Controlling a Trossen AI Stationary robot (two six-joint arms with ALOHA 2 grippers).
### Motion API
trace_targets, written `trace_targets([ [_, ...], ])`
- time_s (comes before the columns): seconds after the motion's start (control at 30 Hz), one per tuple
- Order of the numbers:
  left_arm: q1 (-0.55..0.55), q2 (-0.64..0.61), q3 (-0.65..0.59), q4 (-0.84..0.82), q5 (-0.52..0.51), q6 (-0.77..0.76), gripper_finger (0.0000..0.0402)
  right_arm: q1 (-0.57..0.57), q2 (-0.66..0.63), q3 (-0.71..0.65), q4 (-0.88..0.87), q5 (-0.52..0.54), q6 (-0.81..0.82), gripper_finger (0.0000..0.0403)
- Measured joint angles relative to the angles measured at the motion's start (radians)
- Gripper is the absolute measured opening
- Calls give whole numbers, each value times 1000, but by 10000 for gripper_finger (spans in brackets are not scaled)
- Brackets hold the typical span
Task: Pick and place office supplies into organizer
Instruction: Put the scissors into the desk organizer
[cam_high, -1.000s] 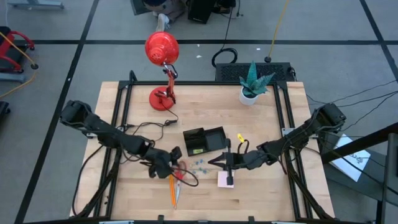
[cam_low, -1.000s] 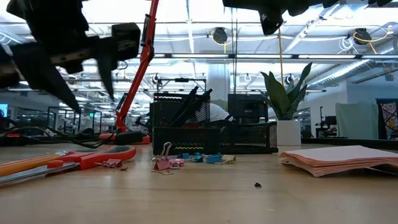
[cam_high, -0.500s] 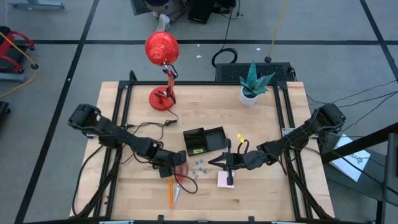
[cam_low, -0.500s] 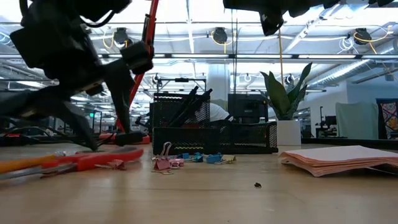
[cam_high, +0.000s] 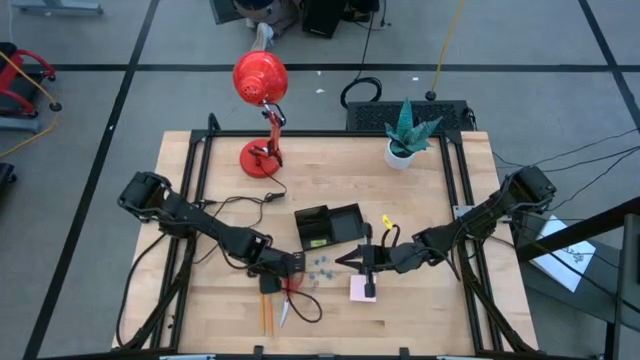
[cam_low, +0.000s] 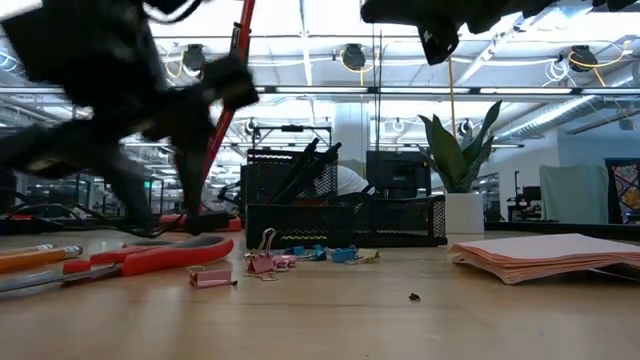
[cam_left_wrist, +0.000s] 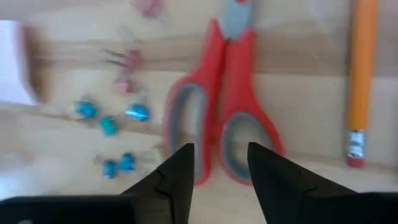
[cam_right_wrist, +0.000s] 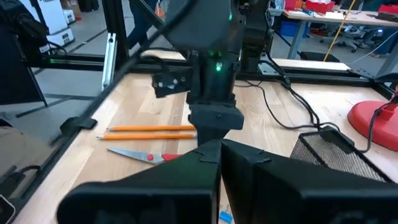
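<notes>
Scissors (cam_left_wrist: 221, 118) | left gripper (cam_left_wrist: 217, 168) part-open above handles | blue clips (cam_left_wrist: 109, 127), pencil (cam_left_wrist: 360, 68) alongside | right gripper (cam_right_wrist: 219, 149) closed

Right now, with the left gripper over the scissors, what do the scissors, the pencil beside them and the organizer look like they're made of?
Scissors: glossy red handles, probably plastic, with grey loop linings and a shiny, likely metal blade.
Pencil: likely wood, painted orange, with a silvery band before the pink eraser.
Organizer: black see-through mesh, probably wire.

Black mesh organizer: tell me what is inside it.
In the black mesh organizer, the low view shows dark pens standing slanted in the taller compartment. From above, something yellow-green lies in one compartment. The mesh walls hide anything lower inside.
</notes>
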Motion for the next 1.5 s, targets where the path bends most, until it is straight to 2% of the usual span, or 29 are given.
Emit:
trace_targets([
  [0.23, -12, 43, 5, -1, -18, 76, 180, 0, 1, 0, 7, 0, 2, 2],
  [0.37, -11, 53, 5, 11, -20, 95, 177, 0, 1, 0, 10, 0, 3, 2],
  [0.7, -10, 56, 5, -30, 3, 95, 130, 0, 1, 0, 12, 0, 3, 2],
  [0.9, -9, 88, 6, -35, 25, 36, 99, 0, 1, 0, 12, 0, 3, 2],
  [1.13, -8, 99, 7, -41, 53, -12, 82, 0, 1, 0, 12, 0, 3, 2],
  [1.3, -8, 99, 7, -40, 52, -33, 59, 0, 0, 0, 12, 0, 3, 2],
  [1.5, -21, 68, -1, -30, -5, -33, 34, 0, 0, 0, 12, 0, 1, 2],
])
